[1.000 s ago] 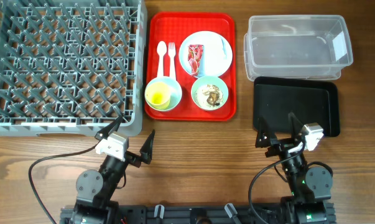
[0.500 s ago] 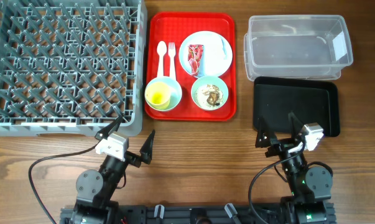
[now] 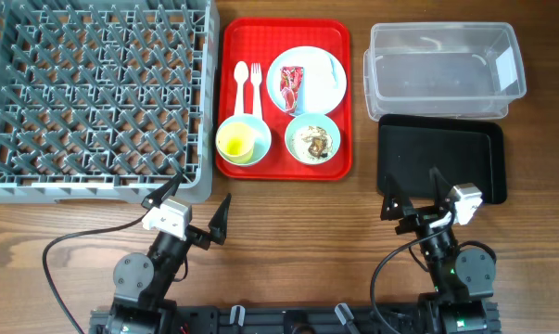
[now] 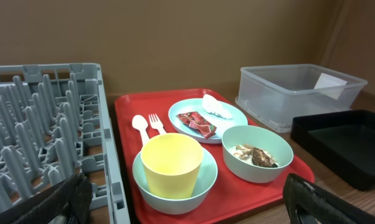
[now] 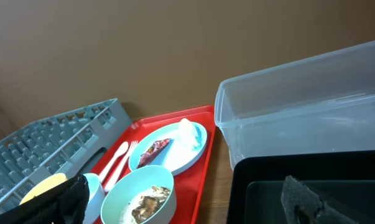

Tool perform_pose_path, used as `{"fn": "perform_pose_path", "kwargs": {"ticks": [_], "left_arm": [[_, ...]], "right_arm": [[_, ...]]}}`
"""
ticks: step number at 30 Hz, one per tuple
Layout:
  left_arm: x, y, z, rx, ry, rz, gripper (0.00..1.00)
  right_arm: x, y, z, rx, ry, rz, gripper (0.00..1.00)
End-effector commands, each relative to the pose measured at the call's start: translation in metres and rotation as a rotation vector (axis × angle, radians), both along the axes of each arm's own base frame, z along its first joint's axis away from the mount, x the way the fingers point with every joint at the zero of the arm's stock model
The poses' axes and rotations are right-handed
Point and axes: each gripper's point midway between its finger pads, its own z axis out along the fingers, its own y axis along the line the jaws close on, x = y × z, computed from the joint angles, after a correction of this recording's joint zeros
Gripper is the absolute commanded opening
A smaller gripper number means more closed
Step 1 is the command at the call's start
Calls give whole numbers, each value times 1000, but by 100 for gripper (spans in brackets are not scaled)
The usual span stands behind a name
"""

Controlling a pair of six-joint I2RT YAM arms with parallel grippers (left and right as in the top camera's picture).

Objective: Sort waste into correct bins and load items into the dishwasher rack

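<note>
My left gripper (image 3: 201,191) and right gripper (image 3: 411,183) gape empty; the red wrapper (image 3: 290,85) looks light and crinkly, so pinch an edge.

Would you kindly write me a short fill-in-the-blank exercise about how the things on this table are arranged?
1. The yellow cup stands inside the pale blue ____.
2. The red wrapper lies on the round ____.
3. The fork and spoon lie side by side on the ____ tray.
4. The left gripper and right gripper both stand ____, holding nothing.
Missing words: bowl; plate; red; open.
</note>
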Motion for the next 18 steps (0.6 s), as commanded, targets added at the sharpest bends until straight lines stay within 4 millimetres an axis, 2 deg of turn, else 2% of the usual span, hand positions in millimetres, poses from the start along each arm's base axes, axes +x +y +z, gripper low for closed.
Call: {"fn": "perform_pose_path", "kwargs": {"ticks": [1,18], "left_arm": [[-1,-3,-3,6,10,-17,100],[-2,-4,-3,2,12,-24,100]], "right_arm": [[0,4,-1,-2,2,21,100],[0,4,-1,-2,2,21,100]]}}
